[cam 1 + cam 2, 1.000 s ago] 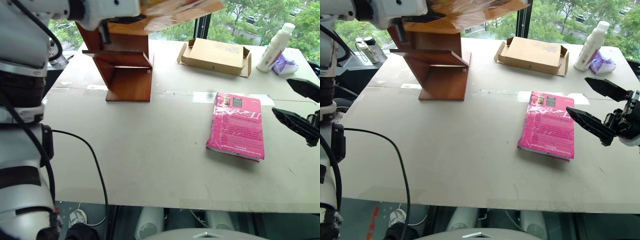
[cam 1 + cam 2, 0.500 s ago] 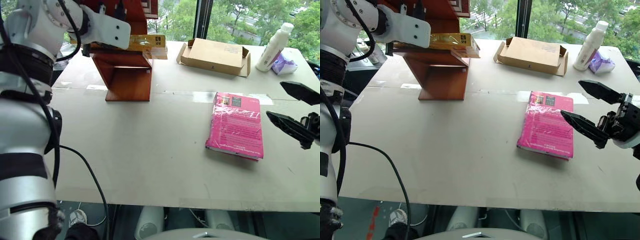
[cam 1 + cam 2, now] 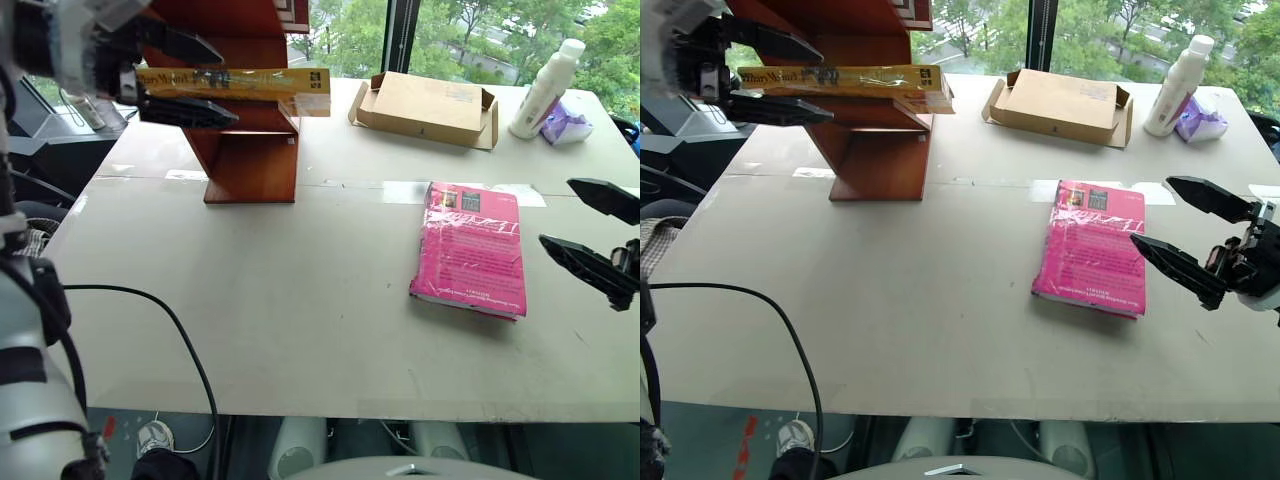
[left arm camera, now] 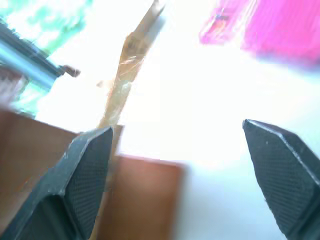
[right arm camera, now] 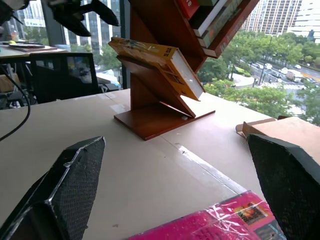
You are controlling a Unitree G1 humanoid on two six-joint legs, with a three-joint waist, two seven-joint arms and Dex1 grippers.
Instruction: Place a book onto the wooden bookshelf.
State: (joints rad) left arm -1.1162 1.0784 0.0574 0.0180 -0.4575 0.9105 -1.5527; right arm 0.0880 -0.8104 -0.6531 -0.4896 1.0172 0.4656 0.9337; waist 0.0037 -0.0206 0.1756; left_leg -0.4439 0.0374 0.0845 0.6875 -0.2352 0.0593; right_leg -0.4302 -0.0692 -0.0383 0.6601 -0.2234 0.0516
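Observation:
The yellow book [image 3: 235, 83] lies flat on a shelf of the reddish-brown wooden bookshelf [image 3: 250, 160], its right end jutting past the shelf edge. My left gripper [image 3: 225, 88] is open at the book's left end, one finger above the spine and one below, and neither is pressing on it. The right wrist view shows the book [image 5: 150, 55] resting on the slanted shelf unit [image 5: 150, 117]. My right gripper [image 3: 556, 212] is open over the table, just right of the magenta-pink book [image 3: 470, 250], with nothing between its fingers.
A flat cardboard box [image 3: 425, 105] sits at the back of the table, with a white bottle [image 3: 545, 90] and a purple packet [image 3: 565, 125] at the back right. A black cable [image 3: 180, 330] hangs over the front left edge. More books [image 5: 220, 20] stand on an upper shelf.
The book came down from a raised tilt onto the shelf. My left gripper then opened and drew back to the left. The right gripper stayed open in about the same place.

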